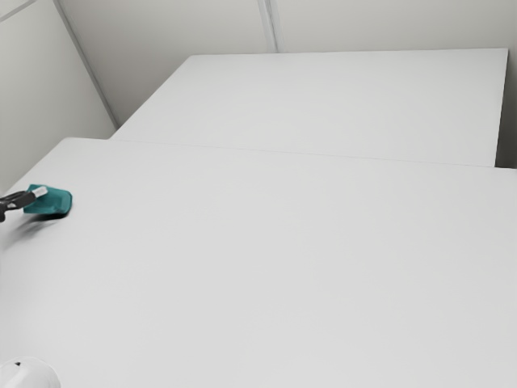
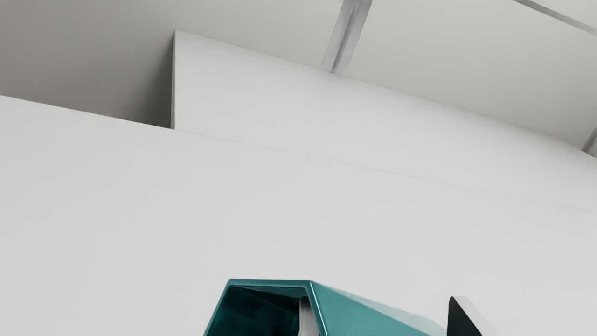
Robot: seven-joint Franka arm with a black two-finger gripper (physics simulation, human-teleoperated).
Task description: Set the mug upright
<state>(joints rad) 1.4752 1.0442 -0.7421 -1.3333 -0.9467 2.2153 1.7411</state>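
The teal mug (image 1: 53, 201) lies tipped over near the table's edge at the exterior view's left, with a dark shadow under it. At its left side is the black gripper (image 1: 40, 191), a pale fingertip overlapping the mug. In the wrist view, the mug (image 2: 368, 310) has its angular mouth facing partly toward the camera. The gripper (image 2: 382, 319) stands open around part of it: one finger (image 2: 306, 319) reaches into the mouth, and the other finger (image 2: 461, 319) is outside, beside the mug's far end. The mug's lower part is cut off there, and no handle can be made out.
The wide white table (image 1: 266, 267) stretches toward the exterior view's right. Behind it, a second white surface (image 1: 323, 105) meets it along a thin seam, with pale walls beyond. A rounded white object (image 1: 28, 376) stands at the exterior view's lower left.
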